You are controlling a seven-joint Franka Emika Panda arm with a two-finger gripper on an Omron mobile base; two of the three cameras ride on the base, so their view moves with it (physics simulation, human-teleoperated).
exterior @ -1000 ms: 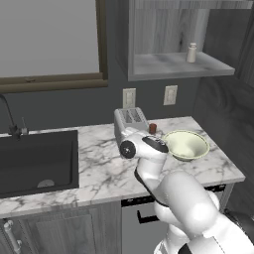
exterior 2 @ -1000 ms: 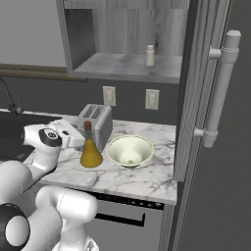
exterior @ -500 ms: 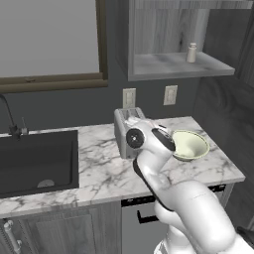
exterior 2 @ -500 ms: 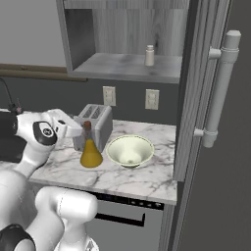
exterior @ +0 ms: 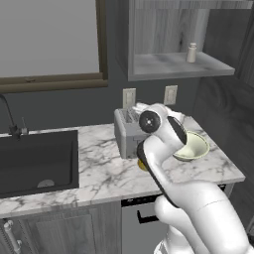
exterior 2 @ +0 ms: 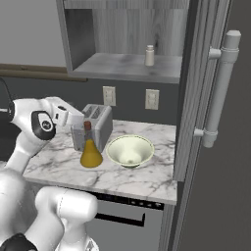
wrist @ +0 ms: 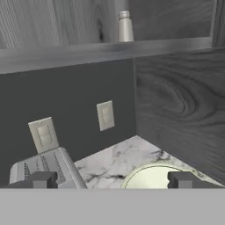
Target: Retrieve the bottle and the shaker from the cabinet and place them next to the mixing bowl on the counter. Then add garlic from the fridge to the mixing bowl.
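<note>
The shaker [exterior 2: 149, 55] stands alone on the cabinet's pale shelf [exterior 2: 117, 68], and in the hand view the shaker [wrist: 125, 27] is up at the top. The amber bottle [exterior 2: 91, 153] stands upright on the counter [exterior 2: 147, 180], just left of the mixing bowl [exterior 2: 130, 150]. From the left base view the arm hides all but a sliver of the bottle [exterior: 142, 164]. My gripper [wrist: 113, 181] is open and holds nothing. It hangs above the toaster [wrist: 44, 169] and the bowl's rim [wrist: 154, 176], well below the shelf. The garlic is out of view.
The toaster [exterior 2: 95, 126] stands behind the bottle, under two wall outlets. The fridge [exterior 2: 215, 147], with its silver handle [exterior 2: 221, 88], walls off the counter's right end. A black sink [exterior: 34, 163] with a faucet [exterior: 12, 126] lies to the left.
The arm has risen from low beside the bottle, and the hand now tilts up toward the shelf. The bottle, bowl and shaker have stayed put.
</note>
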